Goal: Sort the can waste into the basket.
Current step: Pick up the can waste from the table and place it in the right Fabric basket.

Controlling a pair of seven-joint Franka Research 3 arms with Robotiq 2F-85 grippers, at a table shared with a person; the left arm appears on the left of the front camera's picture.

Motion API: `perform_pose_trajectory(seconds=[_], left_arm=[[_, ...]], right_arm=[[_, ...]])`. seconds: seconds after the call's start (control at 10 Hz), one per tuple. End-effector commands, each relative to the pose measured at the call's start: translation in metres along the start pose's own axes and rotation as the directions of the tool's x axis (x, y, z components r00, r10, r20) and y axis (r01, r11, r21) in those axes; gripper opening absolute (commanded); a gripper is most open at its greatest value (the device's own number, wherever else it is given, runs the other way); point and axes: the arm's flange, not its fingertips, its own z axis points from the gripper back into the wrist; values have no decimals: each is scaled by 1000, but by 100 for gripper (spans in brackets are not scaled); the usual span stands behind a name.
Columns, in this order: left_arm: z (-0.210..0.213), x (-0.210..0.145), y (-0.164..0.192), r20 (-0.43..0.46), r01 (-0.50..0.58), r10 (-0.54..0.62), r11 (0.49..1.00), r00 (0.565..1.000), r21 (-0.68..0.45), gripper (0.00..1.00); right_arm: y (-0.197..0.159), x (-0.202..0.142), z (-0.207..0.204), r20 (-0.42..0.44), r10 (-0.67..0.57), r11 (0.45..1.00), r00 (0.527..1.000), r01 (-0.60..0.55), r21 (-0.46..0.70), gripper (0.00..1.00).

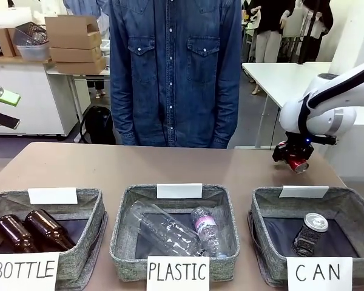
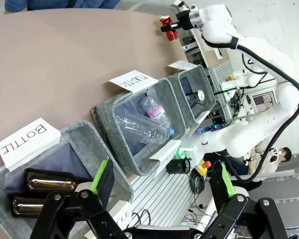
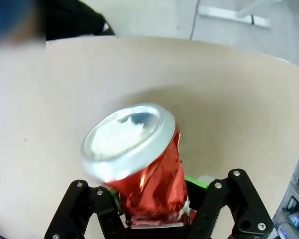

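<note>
- Your right gripper (image 3: pixel 154 211) pinches the dented red metal can (image 3: pixel 144 174) above the table's (image 1: pixel 170 167) right edge.
- Your left gripper (image 2: pixel 162 186) hangs spread wide.
- The dark silver-topped can (image 1: pixel 309 233) lies in the grey woven "CAN" basket (image 1: pixel 352 206).

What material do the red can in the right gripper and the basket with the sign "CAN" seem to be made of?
The red can looks like thin metal, probably aluminium: its shiny red wall is creased and dented, and its end is a bare silver disc with a rolled rim. The basket looks like grey woven fabric: its walls show a coarse mottled weave and sag softly, and its lining is dark. Its sign seems plain white paper.
</note>
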Motion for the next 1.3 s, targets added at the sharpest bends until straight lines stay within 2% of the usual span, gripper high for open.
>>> perform_pose_trajectory(seconds=[0.0,0.2,0.4,0.6,0.8,0.9,1.0,1.1,1.2], left_arm=[[4,-1,-1,-10,16,-16,1000,1000,2,100],[4,-1,-1,-10,16,-16,1000,1000,2,100],[4,-1,-1,-10,16,-16,1000,1000,2,100],[4,-1,-1,-10,16,-16,1000,1000,2,100],[4,-1,-1,-10,16,-16,1000,1000,2,100],[4,-1,-1,-10,16,-16,1000,1000,2,100],[4,-1,-1,-10,16,-16,1000,1000,2,100],[4,-1,-1,-10,16,-16,1000,1000,2,100],[4,-1,-1,-10,16,-16,1000,1000,2,100]], right_arm=[[1,1,10,-4,-20,1000,1000,20,-11,4],[-2,-2,21,-3,-1,1000,1000,1,-6,4],[-11,-13,64,-2,91,994,996,-91,60,4],[-27,-52,144,16,228,971,974,-228,76,4],[-30,-117,216,70,410,901,909,-416,121,4],[-24,-144,235,89,476,855,875,-484,188,4],[-13,-169,250,124,563,777,817,-574,259,4],[4,-195,262,155,688,618,709,-685,387,4],[21,-214,268,193,779,489,597,-770,410,4]])
